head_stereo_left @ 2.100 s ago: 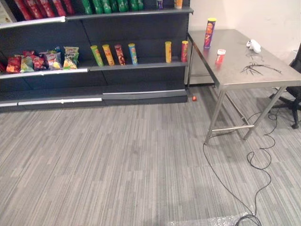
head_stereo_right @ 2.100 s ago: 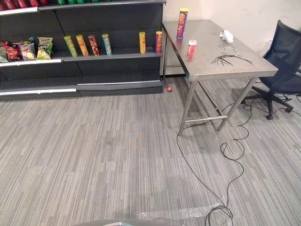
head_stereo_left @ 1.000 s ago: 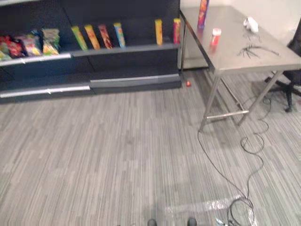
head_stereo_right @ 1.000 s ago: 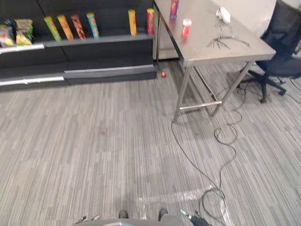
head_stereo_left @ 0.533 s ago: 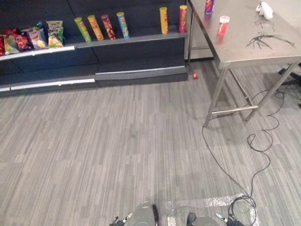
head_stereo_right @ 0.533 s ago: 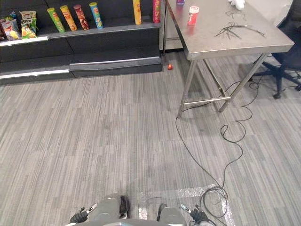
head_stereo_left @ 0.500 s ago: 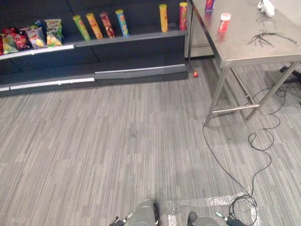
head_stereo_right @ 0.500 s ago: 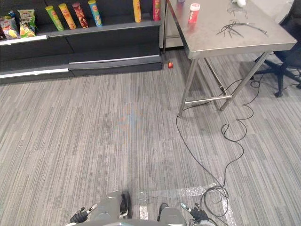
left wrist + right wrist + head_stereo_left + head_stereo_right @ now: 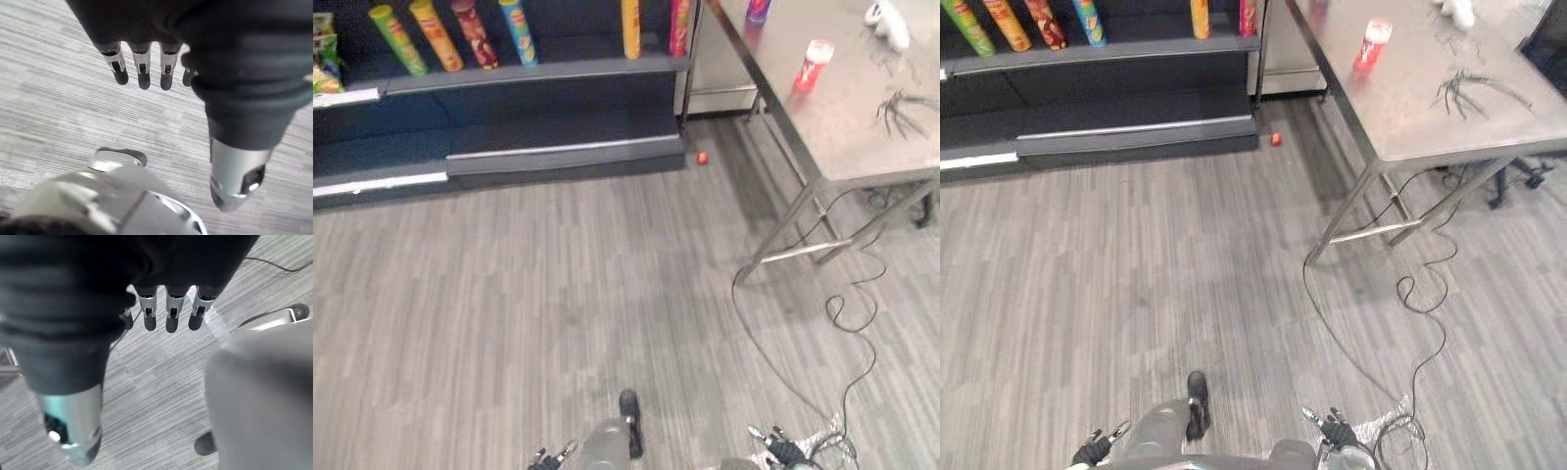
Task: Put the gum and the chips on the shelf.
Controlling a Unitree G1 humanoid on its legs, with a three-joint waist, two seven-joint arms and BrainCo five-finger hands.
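No legible txt: labels on chip cans (image 9: 521,29) on shelf (image 9: 558,67) & gum bottle (image 9: 816,61) on table (image 9: 862,137) too small/blurry to read

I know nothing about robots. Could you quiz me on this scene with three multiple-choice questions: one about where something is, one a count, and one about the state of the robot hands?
1. Where does the small red object lie?
A) inside a box
B) on the floor by the foot of the shelf
C) on a windowsill

2. How many chip tubes stand on that shelf?
A) two
B) four
C) six

3. How are the left robot hand and the right robot hand?
A) both open and empty
B) both curled into fists
C) both clutching cloth

Answers:
1 B: it sits on the carpet just off the shelf's lower corner.
2 C: green, orange, dark red, blue, yellow and red tubes stand in a row.
3 A: each wrist view shows the hand hanging straight, with nothing in it.
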